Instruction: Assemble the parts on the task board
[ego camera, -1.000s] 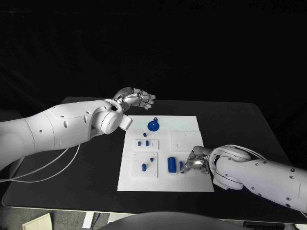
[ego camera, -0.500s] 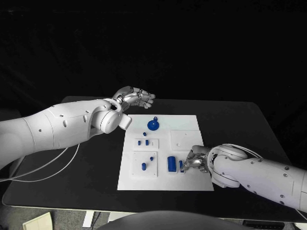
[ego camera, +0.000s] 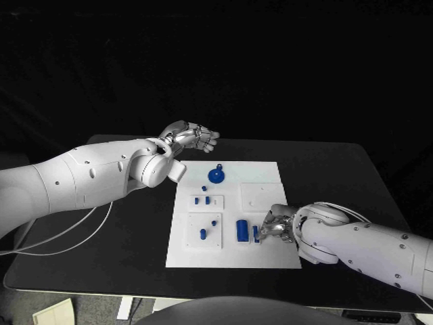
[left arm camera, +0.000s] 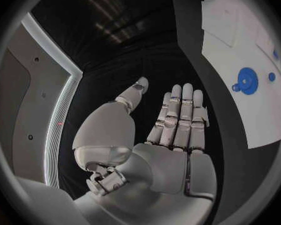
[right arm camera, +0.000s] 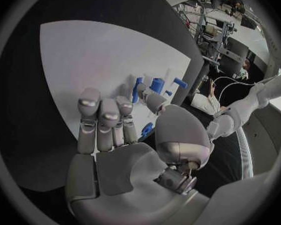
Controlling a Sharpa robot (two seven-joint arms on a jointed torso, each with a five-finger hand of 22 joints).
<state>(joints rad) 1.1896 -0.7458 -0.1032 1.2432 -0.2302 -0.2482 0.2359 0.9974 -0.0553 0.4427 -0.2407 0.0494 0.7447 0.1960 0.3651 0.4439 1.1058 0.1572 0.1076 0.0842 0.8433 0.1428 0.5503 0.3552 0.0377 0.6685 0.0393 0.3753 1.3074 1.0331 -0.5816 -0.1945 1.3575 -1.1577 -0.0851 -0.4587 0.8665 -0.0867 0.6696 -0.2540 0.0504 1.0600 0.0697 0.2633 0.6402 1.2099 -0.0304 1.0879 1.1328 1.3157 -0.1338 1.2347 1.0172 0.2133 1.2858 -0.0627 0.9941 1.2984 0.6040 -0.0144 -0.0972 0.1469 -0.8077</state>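
Head camera above, task board (ego camera: 234,217) shared

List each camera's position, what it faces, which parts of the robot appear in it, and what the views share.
Head view: from the robot's head, looking down at the black table and the task board; both white arms show, with the left hand and the right hand.
Left wrist view: behind the left hand, facing its flat fingers, the board's edge beyond.
Right wrist view: behind the right hand, facing the board and its blue parts.
Shared: all three views show the task board; the head and left wrist views both show the round blue part.
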